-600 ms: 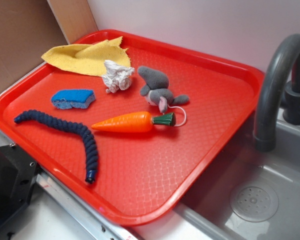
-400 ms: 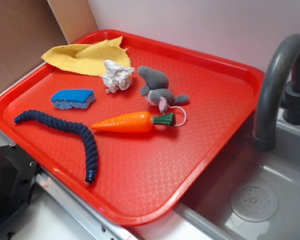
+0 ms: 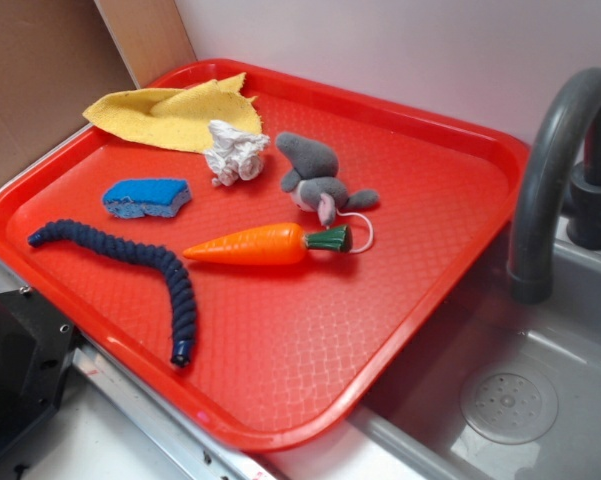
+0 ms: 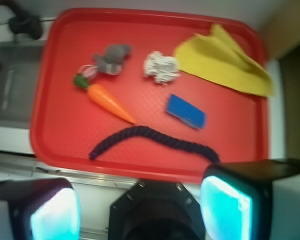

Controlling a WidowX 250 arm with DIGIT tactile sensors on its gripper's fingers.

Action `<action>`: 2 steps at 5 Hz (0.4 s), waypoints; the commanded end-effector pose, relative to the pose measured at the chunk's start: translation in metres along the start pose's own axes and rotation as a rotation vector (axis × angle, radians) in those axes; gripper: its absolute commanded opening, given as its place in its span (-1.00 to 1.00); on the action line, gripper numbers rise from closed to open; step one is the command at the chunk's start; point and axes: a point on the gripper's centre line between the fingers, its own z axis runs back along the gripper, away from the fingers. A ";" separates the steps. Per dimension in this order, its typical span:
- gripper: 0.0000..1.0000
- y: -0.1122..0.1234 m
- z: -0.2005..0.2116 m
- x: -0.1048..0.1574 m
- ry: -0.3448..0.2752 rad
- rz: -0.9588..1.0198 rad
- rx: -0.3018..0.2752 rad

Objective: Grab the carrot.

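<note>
The orange carrot [image 3: 265, 243] lies flat near the middle of the red tray [image 3: 410, 330], green stub toward the right, tip toward the left. In the wrist view the carrot [image 4: 107, 98] sits in the left half of the tray [image 4: 45, 145], far ahead of my gripper [image 4: 140, 212]. Its two fingers stand wide apart at the bottom of that view, over the tray's near edge, with nothing between them. The gripper does not show in the exterior view.
A grey plush mouse [image 3: 315, 178] lies just behind the carrot's green end. A dark blue rope [image 3: 145, 268], a blue sponge [image 3: 146, 196], a white crumpled wad [image 3: 234, 152] and a yellow cloth [image 3: 175, 112] share the tray. A sink [image 3: 520, 400] with a grey faucet [image 3: 555, 160] is at the right.
</note>
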 end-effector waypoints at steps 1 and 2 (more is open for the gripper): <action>1.00 -0.013 -0.043 0.034 -0.043 -0.336 -0.070; 1.00 -0.024 -0.081 0.055 0.020 -0.381 -0.022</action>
